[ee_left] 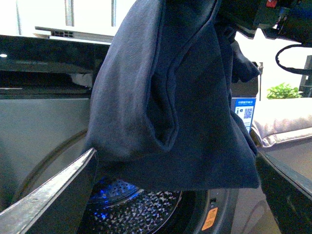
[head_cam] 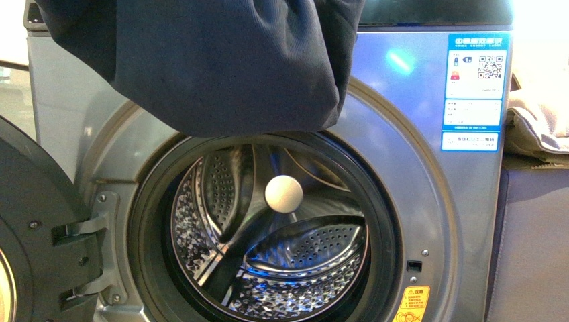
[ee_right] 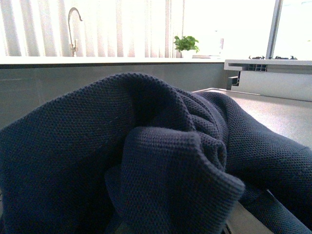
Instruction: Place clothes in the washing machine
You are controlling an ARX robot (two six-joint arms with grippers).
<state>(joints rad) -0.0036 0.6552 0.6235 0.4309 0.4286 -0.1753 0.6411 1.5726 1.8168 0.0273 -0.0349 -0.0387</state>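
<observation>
The clothes (head_cam: 221, 60), a big dark navy garment, hang from the top of the front view, just above the open porthole of the grey washing machine (head_cam: 416, 201). The garment's lower hem covers the porthole's upper rim, and the perforated drum (head_cam: 268, 261) is open below it. My right gripper is shut on the clothes; the cloth (ee_right: 146, 161) fills the right wrist view and hides the jaws. The right arm (ee_left: 273, 17) shows above the garment (ee_left: 165, 97) in the left wrist view. My left gripper (ee_left: 175, 156) is open, with the hanging cloth in front of its spread fingers (ee_left: 48, 195).
The machine's door (head_cam: 33, 228) stands open at the left on its hinge. A round white cap (head_cam: 284, 194) sits at the centre of the drum's back wall. Beige fabric (head_cam: 537, 124) lies on a dark unit to the right of the machine. A tap (ee_right: 73, 29) and plant (ee_right: 186, 44) stand far behind.
</observation>
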